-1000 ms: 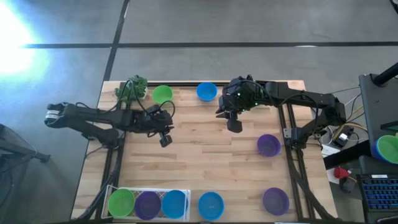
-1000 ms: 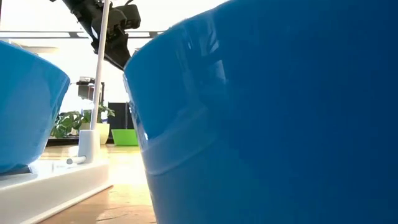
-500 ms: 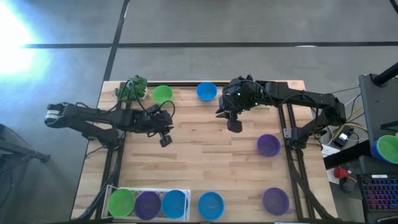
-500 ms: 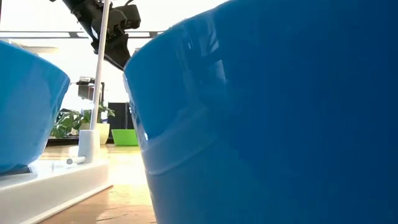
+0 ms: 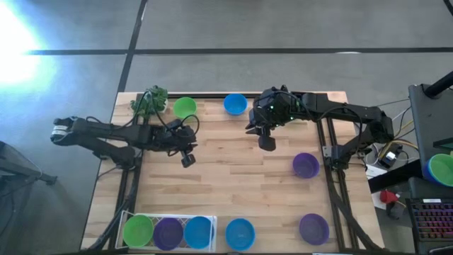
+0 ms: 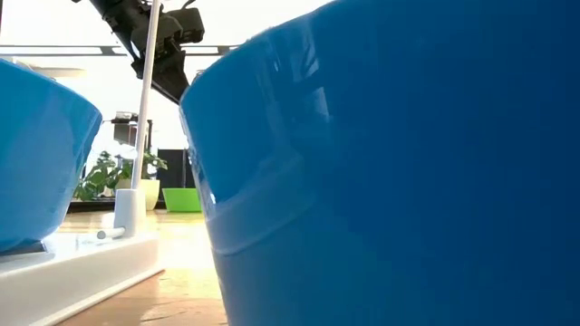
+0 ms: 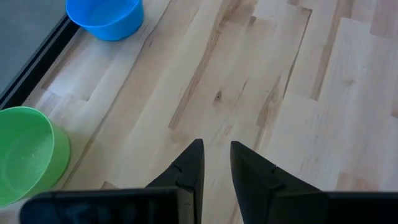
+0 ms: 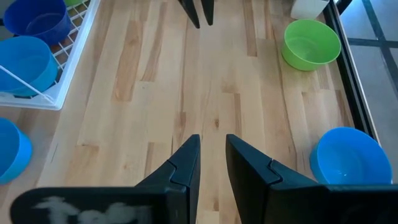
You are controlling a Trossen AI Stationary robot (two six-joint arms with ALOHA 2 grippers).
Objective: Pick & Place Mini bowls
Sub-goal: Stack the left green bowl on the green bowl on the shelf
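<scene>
In the high view, a green bowl and a blue bowl stand near the table's far edge. Two purple bowls stand on the right and a blue bowl at the near edge. A green, a purple and a blue bowl sit in the white mesh tray. My left gripper hangs open over bare wood, nearer than the green bowl. My right gripper is part open over bare wood, nearer than the far blue bowl.
A leafy toy plant stands at the far left corner. The middle of the table between the grippers is bare wood. In the low view, the near blue bowl fills most of the picture, with the tray's edge beside it.
</scene>
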